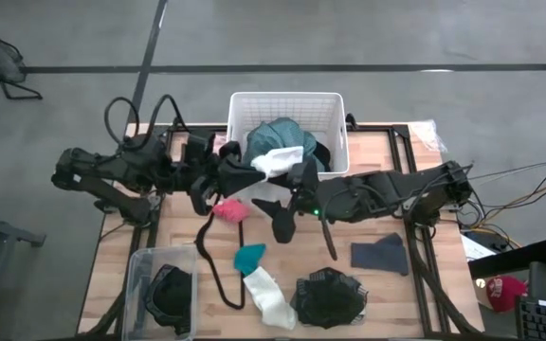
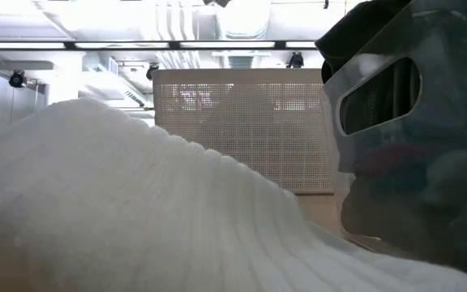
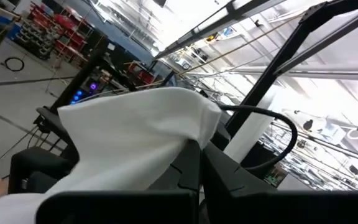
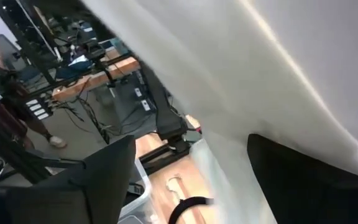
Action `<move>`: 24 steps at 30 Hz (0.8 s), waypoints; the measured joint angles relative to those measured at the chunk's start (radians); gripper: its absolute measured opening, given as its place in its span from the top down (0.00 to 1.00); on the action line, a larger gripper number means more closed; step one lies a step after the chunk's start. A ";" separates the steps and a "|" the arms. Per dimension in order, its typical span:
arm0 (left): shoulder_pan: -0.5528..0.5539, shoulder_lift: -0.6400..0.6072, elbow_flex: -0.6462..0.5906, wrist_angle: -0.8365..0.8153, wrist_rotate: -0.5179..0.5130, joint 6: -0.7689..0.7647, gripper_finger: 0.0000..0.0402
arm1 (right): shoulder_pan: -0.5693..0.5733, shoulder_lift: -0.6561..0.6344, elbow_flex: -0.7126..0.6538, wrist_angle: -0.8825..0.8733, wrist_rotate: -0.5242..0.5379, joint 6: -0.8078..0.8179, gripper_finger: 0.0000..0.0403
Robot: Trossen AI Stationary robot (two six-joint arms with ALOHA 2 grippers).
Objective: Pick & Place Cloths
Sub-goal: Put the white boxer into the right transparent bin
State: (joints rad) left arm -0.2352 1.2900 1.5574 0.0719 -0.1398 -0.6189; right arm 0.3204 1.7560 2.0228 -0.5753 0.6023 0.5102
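A white cloth [image 1: 278, 159] hangs in the air at the near rim of the white slotted basket [image 1: 335, 104], with my left gripper [image 1: 257, 172] shut on it from the table's left. My right gripper [image 1: 290, 189] stands open just right of the cloth; in its wrist view the cloth [image 4: 260, 68] spreads close in front of the wide-apart fingers [image 4: 104, 174], and I cannot tell whether they touch it. A teal garment [image 1: 282, 135] and a black piece [image 1: 322, 153] lie in the basket. My left gripper holds the white cloth by its left end [image 1: 265, 163], coming about level from the table's left. In the left wrist view the cloth [image 3: 135, 137] drapes over the fingers and hides the place of contact. The cloth is lifted clear of the table.
On the table lie a pink bit [image 1: 230, 210], a teal bit [image 1: 249, 256], a white sock [image 1: 269, 296], a black mesh piece [image 1: 328, 296], a dark grey piece [image 1: 382, 254] and a thin black cord loop [image 1: 209, 260]. A clear bin [image 1: 140, 275] at the near left holds a black piece [image 1: 171, 294].
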 joint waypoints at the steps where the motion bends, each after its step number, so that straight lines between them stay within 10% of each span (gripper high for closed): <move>1: -0.001 0.000 0.000 0.000 -0.001 0.009 0.99 | 0.000 -0.002 0.000 -0.001 -0.001 0.000 0.26; 24: 0.000 -0.157 0.008 -0.191 -0.090 0.053 0.99 | 0.048 -0.013 0.007 -0.030 -0.029 -0.020 0.35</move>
State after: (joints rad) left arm -0.2348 1.1328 1.5654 -0.1188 -0.2298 -0.5658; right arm 0.3680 1.7433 2.0296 -0.6055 0.5735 0.4900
